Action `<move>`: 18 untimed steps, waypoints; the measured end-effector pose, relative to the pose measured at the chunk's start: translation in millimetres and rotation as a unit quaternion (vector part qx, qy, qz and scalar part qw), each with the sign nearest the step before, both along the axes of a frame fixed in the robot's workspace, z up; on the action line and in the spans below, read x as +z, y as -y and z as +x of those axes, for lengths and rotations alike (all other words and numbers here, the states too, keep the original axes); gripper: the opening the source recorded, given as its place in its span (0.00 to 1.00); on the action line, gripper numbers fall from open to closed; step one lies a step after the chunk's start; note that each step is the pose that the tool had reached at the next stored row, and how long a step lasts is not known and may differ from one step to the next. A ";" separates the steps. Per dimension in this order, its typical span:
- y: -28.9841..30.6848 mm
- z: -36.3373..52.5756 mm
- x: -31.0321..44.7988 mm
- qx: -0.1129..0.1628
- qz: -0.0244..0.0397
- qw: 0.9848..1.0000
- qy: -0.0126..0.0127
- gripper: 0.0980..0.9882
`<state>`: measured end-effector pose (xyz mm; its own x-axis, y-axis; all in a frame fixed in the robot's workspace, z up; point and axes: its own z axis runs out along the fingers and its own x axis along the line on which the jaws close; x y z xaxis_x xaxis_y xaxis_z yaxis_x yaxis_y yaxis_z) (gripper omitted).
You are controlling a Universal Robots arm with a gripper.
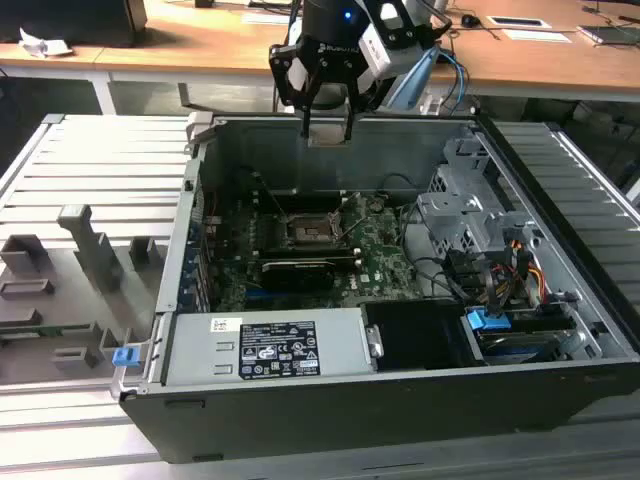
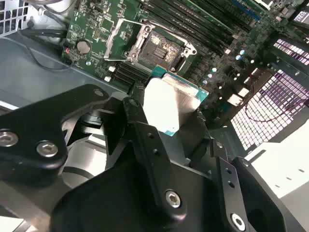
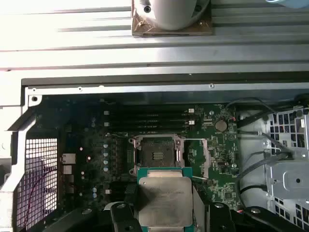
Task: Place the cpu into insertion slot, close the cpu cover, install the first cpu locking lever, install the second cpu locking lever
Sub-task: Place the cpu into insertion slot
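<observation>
The gripper [image 1: 327, 128] hangs over the far wall of the case [image 1: 300, 155] in the exterior view. It is clamped on the cpu [image 2: 171, 104] by two opposite edges, and the chip's green rim shows past the fingers [image 2: 145, 135]. Well below, the slot [image 3: 155, 155] lies bare with its pin field exposed. The cover [image 3: 199, 158] is swung open beside it. Memory slots [image 3: 145, 121] run along another side. Open air surrounds the chip.
</observation>
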<state>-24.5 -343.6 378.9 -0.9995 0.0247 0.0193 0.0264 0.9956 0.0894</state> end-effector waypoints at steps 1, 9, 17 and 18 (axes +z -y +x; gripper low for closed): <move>0.0 0.0 0.0 -0.001 0.000 1.000 0.000 0.49; 0.0 0.0 -2.7 -0.020 0.000 1.000 0.000 0.49; 0.0 0.0 -5.0 -0.023 0.000 1.000 0.000 0.49; 0.0 0.0 -5.3 -0.023 0.000 1.000 0.000 0.49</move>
